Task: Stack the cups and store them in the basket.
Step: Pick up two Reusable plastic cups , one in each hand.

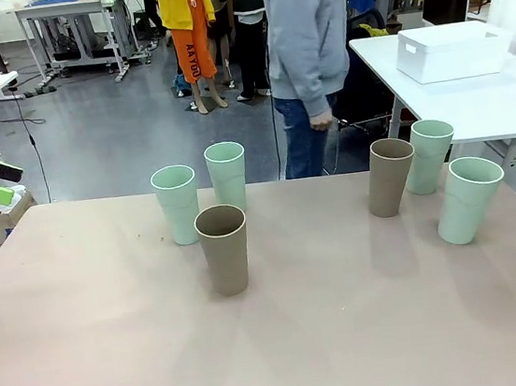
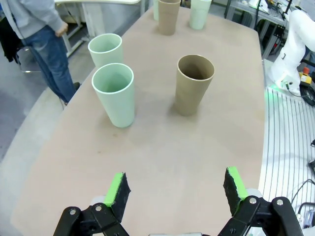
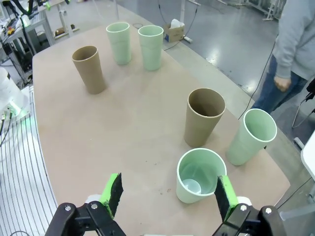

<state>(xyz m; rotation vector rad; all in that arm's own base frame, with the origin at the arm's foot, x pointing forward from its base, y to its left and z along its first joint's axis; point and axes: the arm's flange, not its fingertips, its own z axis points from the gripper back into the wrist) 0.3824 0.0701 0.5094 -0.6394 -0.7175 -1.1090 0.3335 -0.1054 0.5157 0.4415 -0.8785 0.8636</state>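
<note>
Six cups stand upright and apart on the table. On the left are a mint cup [image 1: 177, 205], a second mint cup [image 1: 226, 173] and a tan cup [image 1: 223, 249]. On the right are a tan cup [image 1: 390, 177], a mint cup [image 1: 429, 155] and another mint cup [image 1: 467, 198]. The white basket [image 1: 452, 49] sits on a separate white table at the back right. My left gripper [image 2: 177, 191] is open above the table's left end, well short of the nearest mint cup [image 2: 114, 93]. My right gripper [image 3: 168, 191] is open, just short of a mint cup [image 3: 199, 174].
A person in a grey hoodie [image 1: 309, 36] stands at the far side, hands down. The tan table [image 1: 276, 341] has a broad bare stretch in front and between the two cup groups. The white table [image 1: 482, 99] holding the basket stands beyond the far right corner.
</note>
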